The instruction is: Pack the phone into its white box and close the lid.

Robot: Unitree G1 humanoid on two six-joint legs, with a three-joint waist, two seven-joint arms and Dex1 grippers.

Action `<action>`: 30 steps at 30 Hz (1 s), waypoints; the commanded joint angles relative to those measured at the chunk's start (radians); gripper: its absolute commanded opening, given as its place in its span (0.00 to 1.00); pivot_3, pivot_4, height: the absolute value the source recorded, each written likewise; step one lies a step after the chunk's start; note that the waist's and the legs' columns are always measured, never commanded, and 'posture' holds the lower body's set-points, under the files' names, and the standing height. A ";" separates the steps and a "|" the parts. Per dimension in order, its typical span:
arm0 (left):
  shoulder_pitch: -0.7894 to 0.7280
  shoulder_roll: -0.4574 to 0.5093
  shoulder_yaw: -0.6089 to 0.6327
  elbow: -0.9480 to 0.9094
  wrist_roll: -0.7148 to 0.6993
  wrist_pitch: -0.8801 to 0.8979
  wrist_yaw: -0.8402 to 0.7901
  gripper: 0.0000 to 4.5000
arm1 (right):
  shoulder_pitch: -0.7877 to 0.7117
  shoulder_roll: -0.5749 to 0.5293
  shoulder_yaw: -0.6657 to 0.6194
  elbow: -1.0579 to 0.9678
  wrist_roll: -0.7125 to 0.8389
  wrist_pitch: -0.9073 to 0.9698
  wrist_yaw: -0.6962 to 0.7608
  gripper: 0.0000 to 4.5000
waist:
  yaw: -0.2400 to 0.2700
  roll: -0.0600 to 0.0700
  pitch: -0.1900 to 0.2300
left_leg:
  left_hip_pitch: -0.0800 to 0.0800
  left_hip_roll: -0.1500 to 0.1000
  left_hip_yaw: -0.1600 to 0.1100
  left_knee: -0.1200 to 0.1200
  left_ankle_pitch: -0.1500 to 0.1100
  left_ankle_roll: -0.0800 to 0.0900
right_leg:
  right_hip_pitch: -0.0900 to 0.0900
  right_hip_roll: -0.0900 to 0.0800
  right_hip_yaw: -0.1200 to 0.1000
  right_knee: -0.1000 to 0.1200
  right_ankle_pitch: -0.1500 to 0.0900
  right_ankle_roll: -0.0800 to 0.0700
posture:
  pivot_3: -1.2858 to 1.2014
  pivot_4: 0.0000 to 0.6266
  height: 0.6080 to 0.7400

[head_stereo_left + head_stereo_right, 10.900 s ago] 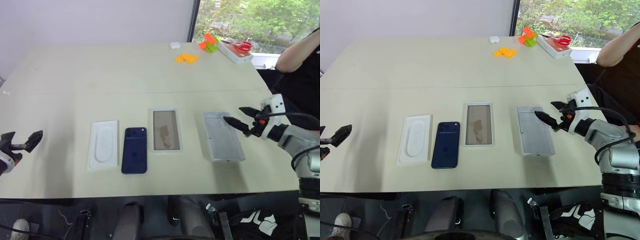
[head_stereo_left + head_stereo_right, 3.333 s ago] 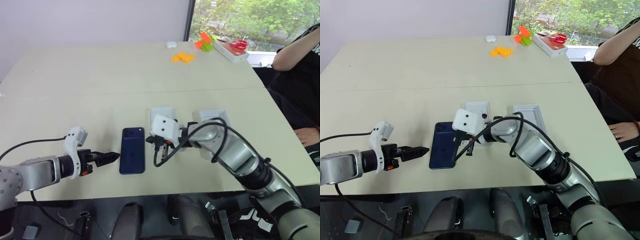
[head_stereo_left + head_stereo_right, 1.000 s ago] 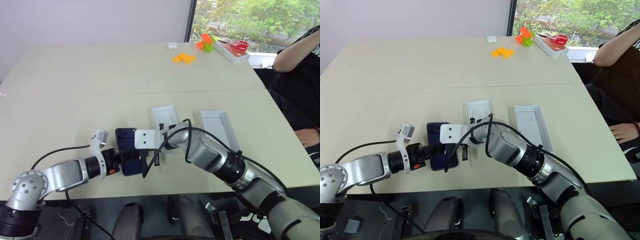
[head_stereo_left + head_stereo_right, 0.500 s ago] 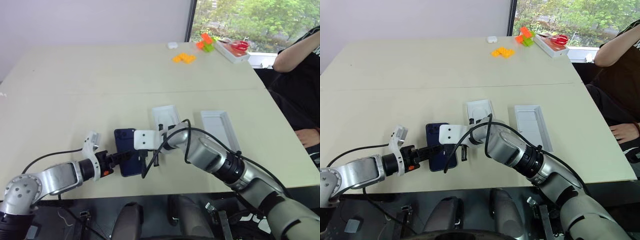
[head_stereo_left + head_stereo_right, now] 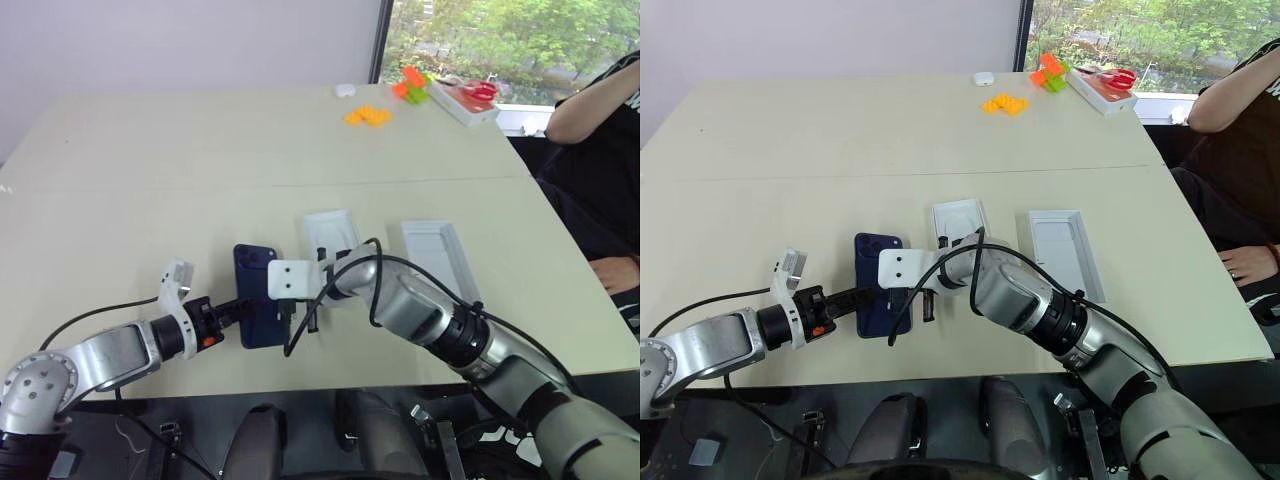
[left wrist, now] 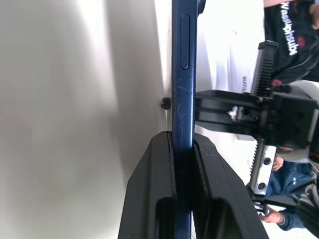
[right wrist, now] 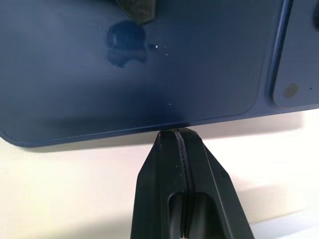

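Right now the left gripper is clamped on the phone: in the left wrist view one black finger lies against each face of the thin navy slab, about midway along the phone's left long edge. Seen from the head, this gripper reaches in from about 8 o'clock of the phone. Phone's camera bump sits at the far, 12 o'clock end; the far end looks raised off the table, though how far I cannot tell.

Right gripper, fingers pressed together with nothing between them, has its tip against the phone's long edge at the 3 o'clock side, low by the tabletop.

Outward at 2 o'clock of the phone, partly behind the right wrist, lies the white box, only its far half visible. Well apart at 3 o'clock lies the lid, pale inside facing up.

Room: wide bare tabletop at 12 and 9 o'clock of the phone. Near table edge runs close at 6 o'clock. Far corner at 1 o'clock holds orange blocks and a tray. A person's arm rests by the right edge.
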 commanded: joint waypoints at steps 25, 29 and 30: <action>-0.483 -0.477 -0.164 0.093 -0.001 -0.151 0.395 0.03 | 0.176 -0.398 -0.520 -0.262 0.161 -0.044 0.033 0.00 | 0.027 -0.002 0.000 | -0.008 -0.004 -0.001 0.001 0.000 0.000 | -0.003 -0.003 0.001 -0.004 0.005 0.004 | 0.52 0.24 1.00; -0.530 -0.519 -0.174 0.147 -0.001 -0.119 0.419 0.03 | 0.239 -0.403 -0.576 -0.280 0.201 -0.079 0.023 0.00 | 0.024 -0.002 0.000 | -0.007 -0.004 -0.001 0.001 0.000 0.000 | -0.003 -0.001 0.001 -0.003 0.005 0.004 | 0.52 0.24 1.00; -0.537 -0.525 -0.175 0.156 -0.001 -0.106 0.419 0.03 | 0.251 -0.405 -0.585 -0.282 0.206 -0.086 0.020 0.00 | 0.022 -0.002 0.000 | -0.006 -0.004 -0.001 0.001 0.000 0.000 | -0.003 -0.001 0.001 -0.003 0.005 0.004 | 0.52 0.24 1.00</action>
